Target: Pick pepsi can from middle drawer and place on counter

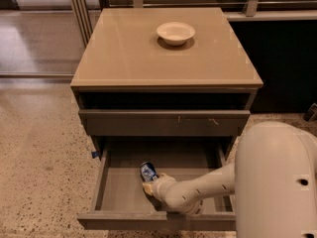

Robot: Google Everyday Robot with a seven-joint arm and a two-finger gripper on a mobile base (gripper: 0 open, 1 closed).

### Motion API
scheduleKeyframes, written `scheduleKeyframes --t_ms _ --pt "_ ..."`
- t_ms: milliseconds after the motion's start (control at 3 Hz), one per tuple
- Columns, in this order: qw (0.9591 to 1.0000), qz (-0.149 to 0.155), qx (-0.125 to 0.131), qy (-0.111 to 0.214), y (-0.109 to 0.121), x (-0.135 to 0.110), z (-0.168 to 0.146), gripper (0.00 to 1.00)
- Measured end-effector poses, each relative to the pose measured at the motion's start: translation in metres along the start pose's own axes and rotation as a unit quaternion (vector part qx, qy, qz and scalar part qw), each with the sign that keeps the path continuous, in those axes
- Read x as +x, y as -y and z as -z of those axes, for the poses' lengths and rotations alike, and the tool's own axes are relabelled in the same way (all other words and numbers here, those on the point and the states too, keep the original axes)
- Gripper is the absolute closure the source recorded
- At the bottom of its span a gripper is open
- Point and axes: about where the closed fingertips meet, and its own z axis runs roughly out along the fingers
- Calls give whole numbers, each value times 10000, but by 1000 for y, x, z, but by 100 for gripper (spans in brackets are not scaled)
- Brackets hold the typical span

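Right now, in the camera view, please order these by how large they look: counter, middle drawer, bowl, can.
1. counter and middle drawer: they look about alike, and the drawer is nearer, so I leave them unranked
2. bowl
3. can
The claw is in the drawer, right by the can.

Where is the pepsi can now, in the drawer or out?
In. The pepsi can sits inside the open middle drawer, with the gripper right at it; the counter holds only a bowl.
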Motion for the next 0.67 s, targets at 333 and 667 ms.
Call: scheduleKeyframes --t_ms 333,667 --pt "10000 0 0 0 0 0 0 100" --pt "10000 55 -77 5 1 -2 4 100"
